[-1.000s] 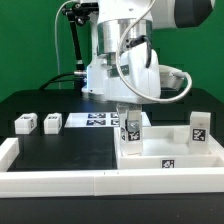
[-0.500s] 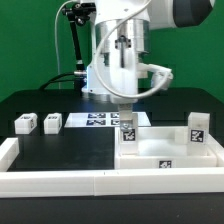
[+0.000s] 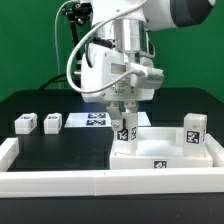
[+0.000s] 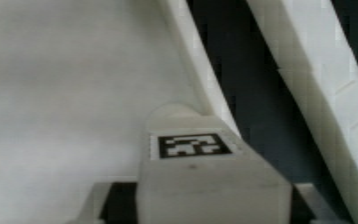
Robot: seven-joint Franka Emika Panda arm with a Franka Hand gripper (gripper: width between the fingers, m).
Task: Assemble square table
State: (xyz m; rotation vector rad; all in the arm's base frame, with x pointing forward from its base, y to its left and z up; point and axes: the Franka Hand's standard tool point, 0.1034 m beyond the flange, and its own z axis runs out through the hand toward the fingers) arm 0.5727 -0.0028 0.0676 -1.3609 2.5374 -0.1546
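Standing clamped in the claw [image 3: 124, 118] is a leg block [image 3: 124, 133]

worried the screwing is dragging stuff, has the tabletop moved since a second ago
Yes. The tabletop has slid slightly toward the exterior view's left, measured against the marker board, while the gripper is shut on a leg.

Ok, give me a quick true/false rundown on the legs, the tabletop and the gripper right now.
1. Two loose legs sit on the table beside the marker board. True.
2. The gripper is open and empty. False: it is shut on a leg standing on the tabletop.
3. A second leg stands on the tabletop toward the exterior view's right. True.
4. All four legs are on the tabletop. False: only two are.
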